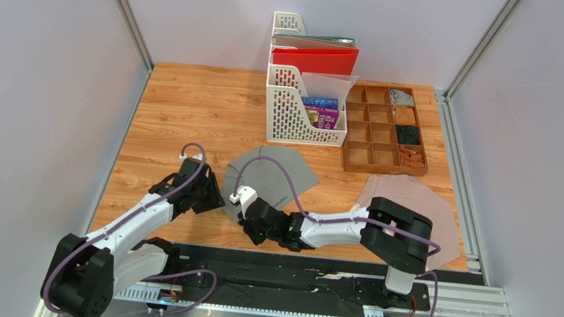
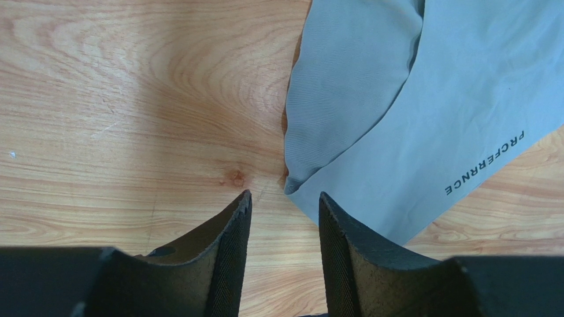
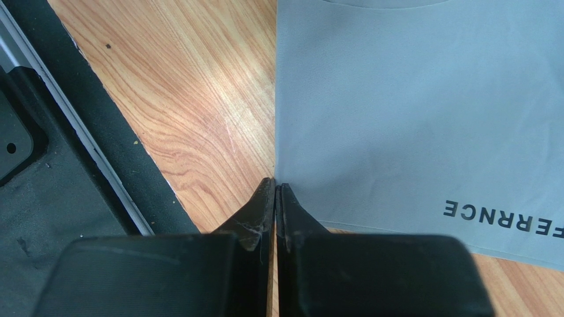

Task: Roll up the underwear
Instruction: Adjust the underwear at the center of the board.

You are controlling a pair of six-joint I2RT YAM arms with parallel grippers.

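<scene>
The grey underwear (image 1: 272,169) lies flat on the wood table, with a dark printed line near its near edge (image 2: 486,162) (image 3: 503,214). My right gripper (image 3: 275,183) is shut, its tips pinched together right on the cloth's left edge by the near corner; it shows low on the table (image 1: 245,218). My left gripper (image 2: 284,198) stands part open over bare wood with nothing between the jaws, and a folded corner of the grey cloth (image 2: 294,185) lies just beyond its tips. The pinkish-beige underwear (image 1: 412,193) lies spread at the right, partly under my right arm.
Two white file racks (image 1: 304,118) with folders and books stand at the back. A wooden divided tray (image 1: 383,129) holding small rolled items sits to their right. The black base rail (image 3: 86,152) runs along the near table edge, close to my right gripper.
</scene>
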